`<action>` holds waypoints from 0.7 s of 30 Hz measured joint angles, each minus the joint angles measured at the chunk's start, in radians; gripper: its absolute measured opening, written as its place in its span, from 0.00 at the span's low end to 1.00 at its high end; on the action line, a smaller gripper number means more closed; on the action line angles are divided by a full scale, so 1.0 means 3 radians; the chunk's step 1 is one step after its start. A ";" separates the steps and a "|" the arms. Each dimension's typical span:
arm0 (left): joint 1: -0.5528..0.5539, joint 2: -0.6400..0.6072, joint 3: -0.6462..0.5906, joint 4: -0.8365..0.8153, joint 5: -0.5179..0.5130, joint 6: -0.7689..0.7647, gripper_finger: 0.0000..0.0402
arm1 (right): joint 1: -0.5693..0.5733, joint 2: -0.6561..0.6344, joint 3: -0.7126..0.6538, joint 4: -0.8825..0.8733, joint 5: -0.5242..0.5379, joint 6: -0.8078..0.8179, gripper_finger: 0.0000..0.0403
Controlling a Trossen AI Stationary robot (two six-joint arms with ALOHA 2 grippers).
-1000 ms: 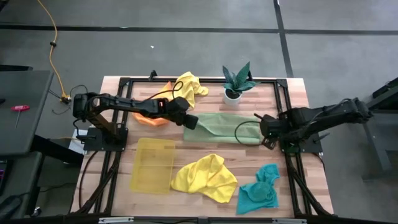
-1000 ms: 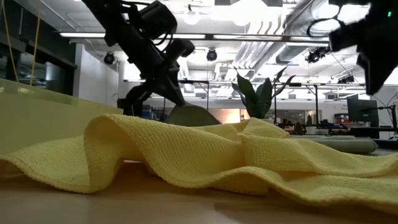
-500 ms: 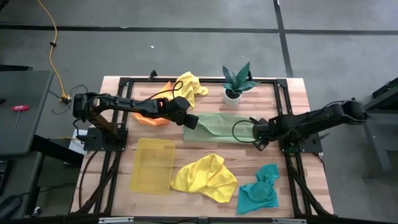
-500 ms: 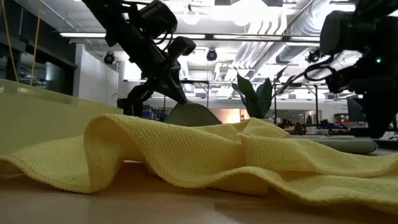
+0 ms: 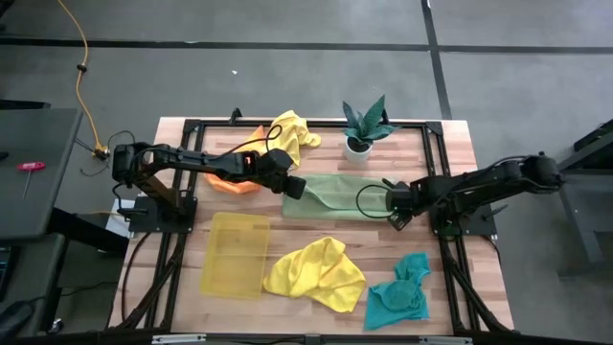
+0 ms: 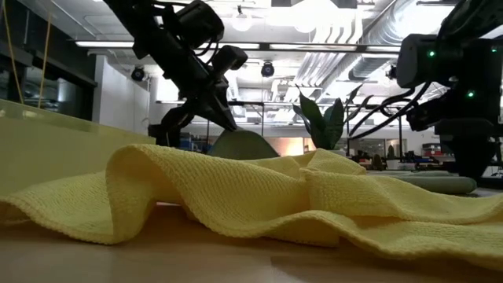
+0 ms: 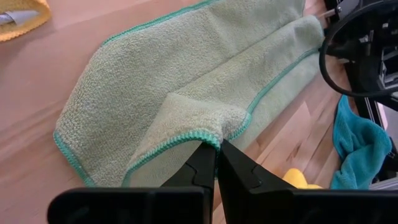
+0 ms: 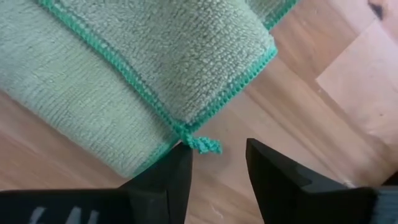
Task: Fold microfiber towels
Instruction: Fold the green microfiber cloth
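A light green towel (image 5: 345, 196) with teal stitching lies spread across the middle of the table. My left gripper (image 5: 295, 188) is shut on its left corner. My right gripper (image 5: 391, 204) points down over the towel's right end. It is open, and its fingers stand either side of a towel corner with a loose thread (image 8: 200, 144). A yellow towel (image 5: 316, 273) and a teal towel (image 5: 397, 297) lie crumpled near the front edge. An orange towel (image 5: 235, 180) and a second yellow towel (image 5: 292, 129) lie at the far left. My left gripper pinches the green towel's left corner at its teal-stitched edge (image 7: 208, 135) between its two shut fingers, coming slanting down from the table's left. That corner is raised and curled over; the remainder of the towel lies flat on the table. My right gripper: one fingertip (image 8: 177, 158) stands right at the towel's edge, and I cannot tell whether it touches.
A translucent yellow tray (image 5: 235, 254) sits at the front left. A small potted plant (image 5: 364, 129) stands at the far edge behind the green towel. Black frame rails (image 5: 445, 158) run along the table's sides. Bare wood shows between the green towel and the front towels.
My right gripper has come down from above the table's right side onto the green towel's right end, shifting a little toward the table's left. My left gripper has kept its hold on the raised corner without moving.
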 joint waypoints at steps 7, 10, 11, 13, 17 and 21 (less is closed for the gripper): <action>0.0000 0.0000 0.0000 -0.0001 0.0001 -0.0018 0.00 | -0.0014 -0.0001 0.0000 -0.0004 -0.0036 -0.0013 0.09; 0.0003 0.0000 0.0000 -0.0001 0.0033 -0.0049 0.00 | -0.0014 -0.0001 0.0022 -0.0017 -0.0120 -0.0016 0.02; 0.0010 0.0000 0.0000 -0.0001 0.0058 -0.0050 0.00 | -0.0014 -0.0001 0.0049 -0.0040 -0.0146 -0.0017 0.03; 0.0024 0.0000 0.0000 -0.0001 0.0132 -0.0050 0.00 | -0.0014 -0.0001 0.0153 -0.0161 -0.0198 -0.0022 0.03; 0.0063 0.0000 0.0000 -0.0003 0.0151 -0.0037 0.00 | -0.0014 -0.0003 0.0490 -0.0395 -0.0205 -0.0171 0.01; 0.0140 0.0000 0.0000 -0.0006 0.0223 0.0011 0.00 | -0.0060 -0.0005 0.0799 -0.0530 -0.0097 -0.0325 0.00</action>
